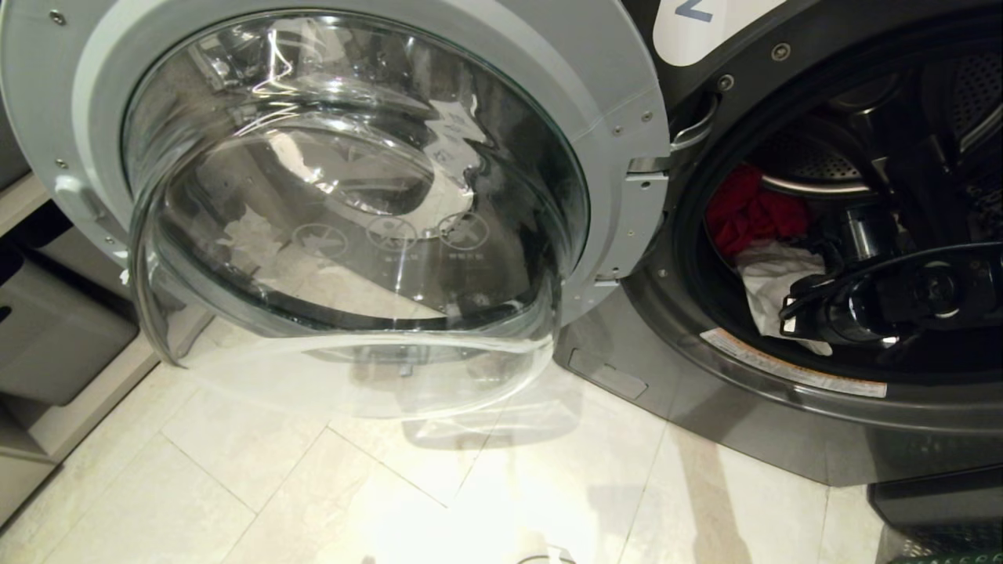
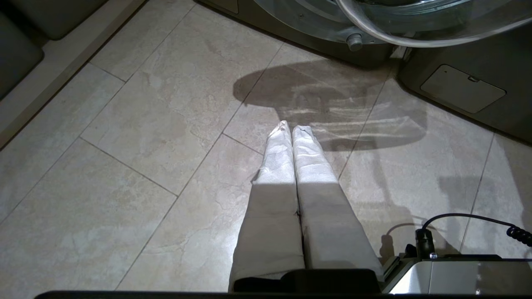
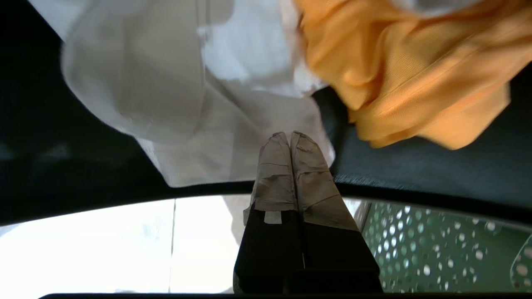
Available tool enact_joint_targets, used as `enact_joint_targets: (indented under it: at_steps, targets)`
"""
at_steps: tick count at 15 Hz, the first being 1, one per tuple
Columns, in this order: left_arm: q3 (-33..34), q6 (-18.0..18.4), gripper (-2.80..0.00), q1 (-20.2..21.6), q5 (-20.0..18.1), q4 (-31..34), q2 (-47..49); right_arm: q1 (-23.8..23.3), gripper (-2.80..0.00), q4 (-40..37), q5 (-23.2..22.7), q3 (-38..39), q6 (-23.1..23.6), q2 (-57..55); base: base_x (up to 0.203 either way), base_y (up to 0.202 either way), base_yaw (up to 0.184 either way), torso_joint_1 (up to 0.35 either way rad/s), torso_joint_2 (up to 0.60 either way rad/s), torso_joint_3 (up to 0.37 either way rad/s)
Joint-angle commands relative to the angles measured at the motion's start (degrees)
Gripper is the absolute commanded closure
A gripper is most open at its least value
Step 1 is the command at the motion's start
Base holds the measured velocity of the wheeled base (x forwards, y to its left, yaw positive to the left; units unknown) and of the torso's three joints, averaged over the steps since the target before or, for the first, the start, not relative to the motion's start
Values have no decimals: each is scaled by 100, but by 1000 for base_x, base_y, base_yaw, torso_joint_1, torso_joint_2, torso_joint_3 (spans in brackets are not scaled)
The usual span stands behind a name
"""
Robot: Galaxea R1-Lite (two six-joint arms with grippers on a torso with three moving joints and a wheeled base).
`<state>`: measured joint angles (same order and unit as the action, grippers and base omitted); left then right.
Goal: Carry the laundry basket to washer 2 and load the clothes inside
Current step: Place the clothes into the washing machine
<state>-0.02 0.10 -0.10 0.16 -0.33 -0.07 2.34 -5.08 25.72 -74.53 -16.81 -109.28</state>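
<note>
Washer 2 (image 1: 783, 407) stands with its door (image 1: 353, 196) swung wide to the left, the glass bowl facing the camera, and part of the blue "2" label (image 1: 693, 12) shows at the top edge. The right arm (image 1: 901, 301) reaches into the drum. Its claw (image 3: 291, 137) is closed, fingers pressed together and gripping nothing, just beside the white garment (image 3: 187, 104) and near the yellow-orange one (image 3: 407, 74), both lying inside. From the head view a red garment (image 1: 752, 215) sits above the white one (image 1: 772, 282) at the drum's left side. The green basket (image 3: 436, 249) shows through the opening, on the floor in front of the washer. The left claw (image 2: 291, 131) is closed too, empty, over the tiled floor (image 2: 145, 145) below the door.
</note>
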Motion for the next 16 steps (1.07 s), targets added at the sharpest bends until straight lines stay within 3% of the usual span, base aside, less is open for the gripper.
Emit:
enact_joint_targets:
  at_steps: [1, 3, 7, 12, 16]
  targets:
    - [2, -1, 0, 1, 2, -2, -1, 3, 0, -515, -132, -327, -196, -242, 0, 0, 0, 0, 0, 0]
    - [2, -1, 0, 1, 2, -2, -1, 3, 0, -580, -157, -406, -338, -442, 0, 0, 0, 0, 0, 0]
    - [2, -1, 0, 1, 2, -2, -1, -11, 0, -597, -83, -1321, -472, -942, 0, 0, 0, 0, 0, 0]
    - [2, -1, 0, 1, 2, -2, -1, -6, 0, -600, 562, -2061, -411, -1404, 0, 0, 0, 0, 0, 0]
    - [2, -1, 0, 1, 2, -2, -1, -35, 0, -600, 793, -2514, -353, -1630, 0, 0, 0, 0, 0, 0]
